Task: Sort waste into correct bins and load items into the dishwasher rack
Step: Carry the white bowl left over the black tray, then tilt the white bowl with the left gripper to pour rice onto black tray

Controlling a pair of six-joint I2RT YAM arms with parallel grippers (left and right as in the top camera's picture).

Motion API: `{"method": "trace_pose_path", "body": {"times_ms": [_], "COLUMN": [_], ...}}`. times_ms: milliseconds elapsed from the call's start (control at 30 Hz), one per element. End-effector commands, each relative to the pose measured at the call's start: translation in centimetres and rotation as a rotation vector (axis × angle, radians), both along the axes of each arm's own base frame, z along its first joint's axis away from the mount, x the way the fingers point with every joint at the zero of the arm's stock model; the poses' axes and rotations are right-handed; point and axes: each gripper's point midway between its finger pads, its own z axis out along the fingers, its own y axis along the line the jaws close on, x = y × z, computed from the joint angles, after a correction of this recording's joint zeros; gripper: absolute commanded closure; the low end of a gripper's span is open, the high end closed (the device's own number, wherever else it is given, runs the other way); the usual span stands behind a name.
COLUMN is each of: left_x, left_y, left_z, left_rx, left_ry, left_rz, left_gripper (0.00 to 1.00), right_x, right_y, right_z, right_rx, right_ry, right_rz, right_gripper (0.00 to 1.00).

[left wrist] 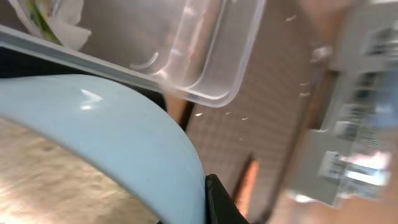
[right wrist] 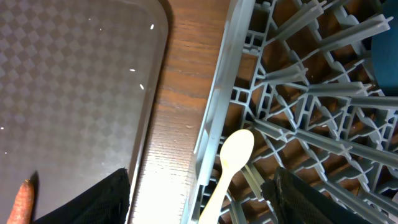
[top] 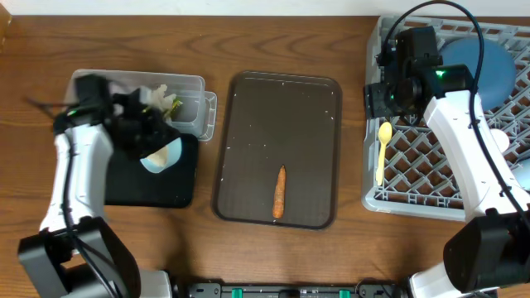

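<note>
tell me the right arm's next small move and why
Probably lift the right gripper off and swing toward the carrot: its fingers are spread and empty, the spoon already lies in the rack, and the carrot lies on the brown tray.

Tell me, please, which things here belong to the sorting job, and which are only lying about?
Job: carrot, tissues, tub, black tray, cup, spoon, blue bowl, rack.
Lying about: brown tray, table.
</note>
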Motion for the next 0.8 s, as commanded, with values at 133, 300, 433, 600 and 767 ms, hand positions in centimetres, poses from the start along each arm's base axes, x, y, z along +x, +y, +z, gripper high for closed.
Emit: {"method": "trace_pose_path", "body": {"times_ms": [133,300,433,600,767], "left_x": [-1.6,-2.8,-3.4,-3.5,-3.5], "left_y": [1.4,3.7,4.8,4.9,4.9], "left_z": [3.3,4.5,4.4,4.3,4.3], "left_rx": [-0.394,-0.558,-0.594,-0.614,-0.622], "left_ry": [-0.308,-0.478,-0.513,-0.488,-0.478], "left_rz": [-0.005,0.077,0.122,0.142,0.149], "left_gripper": [0.94,0.94,0.94,0.94,0.94], "right_x": [0.2,0.2,0.2,0.2,0.2], "right_y": [-0.4,-0.4,-0.4,-0.4,-0.4], "right_z": [0.8,0.8,0.8,0.8,0.8], "right_rx": [-0.002,-0.002,-0.002,-0.002,-0.002], "right_ry": [-0.021,-0.021,-0.021,-0.021,-0.021], "right_rz": [-0.020,-0.020,-0.020,-0.019,-0.020], "right_gripper": [0.29,0.29,0.29,0.29,0.29]}}
